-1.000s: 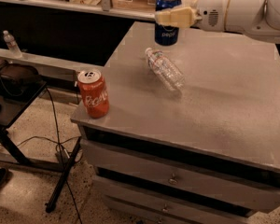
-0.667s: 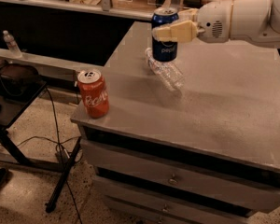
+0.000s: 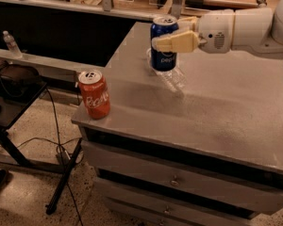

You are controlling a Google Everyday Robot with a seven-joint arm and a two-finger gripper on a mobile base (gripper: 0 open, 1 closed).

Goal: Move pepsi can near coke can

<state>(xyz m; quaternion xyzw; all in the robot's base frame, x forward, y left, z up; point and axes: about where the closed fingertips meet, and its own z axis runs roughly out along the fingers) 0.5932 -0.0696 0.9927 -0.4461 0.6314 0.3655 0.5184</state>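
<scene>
Cream claw (image 3: 164, 36), level over table (image 3: 226, 112), grips pepsi can (image 3: 162, 60).

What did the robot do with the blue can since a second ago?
The gripper, still shut on the pepsi can, carried it down and a little left, toward the coke can. Nothing was let go. The coke can at the table's front left corner and the lying clear plastic bottle stayed put.

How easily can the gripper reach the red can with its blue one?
Probably easily. The gripper holds the pepsi can over the bottle, and no object stands between it and the coke can.
</scene>
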